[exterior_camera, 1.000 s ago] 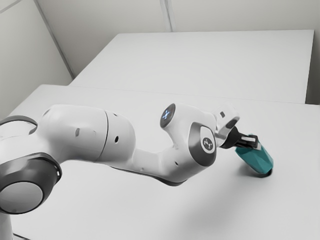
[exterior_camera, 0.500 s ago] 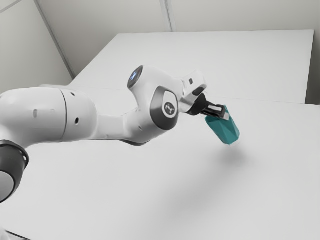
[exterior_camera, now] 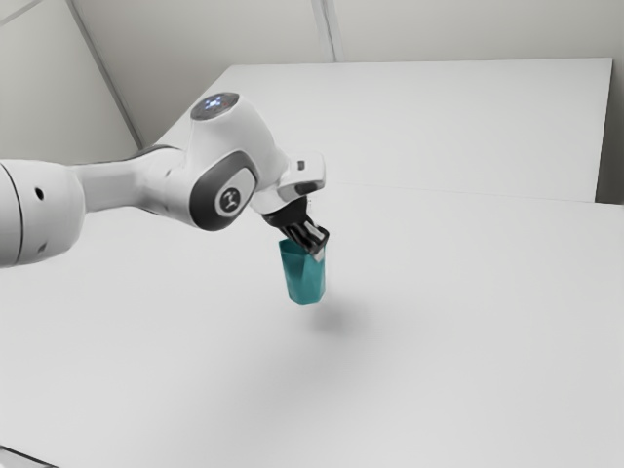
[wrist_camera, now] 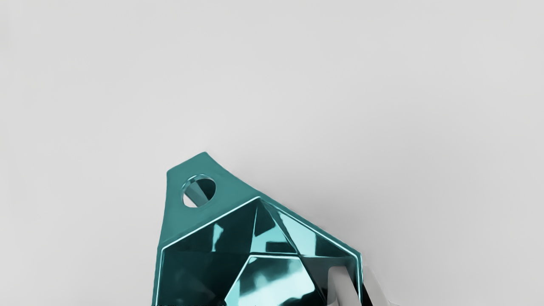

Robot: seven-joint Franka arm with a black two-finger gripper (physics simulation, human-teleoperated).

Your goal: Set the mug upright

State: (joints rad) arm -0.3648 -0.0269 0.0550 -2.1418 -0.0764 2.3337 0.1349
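Near the middle of the exterior view, the gripper (exterior_camera: 317,252) pinches the rim of the teal faceted mug (exterior_camera: 304,278). The mug hangs close to upright with its mouth up, and a shadow lies on the table below and beside it. Looking down in the wrist view, I see into the open mouth of the mug (wrist_camera: 187,229), with its holed tab at one corner. There the gripper (wrist_camera: 361,284) has one finger inside the mug and the other outside, with the wall between them.
The white table (exterior_camera: 439,370) stretches around and beneath the mug. Behind it stands a second white surface (exterior_camera: 419,127), with pale walls beyond. A dark edge (exterior_camera: 24,456) shows at the exterior view's lower left.
My arm has drawn back toward the exterior view's left, carrying the mug off its earlier place near the tabletop. The mug has turned from a strong slant to nearly upright.
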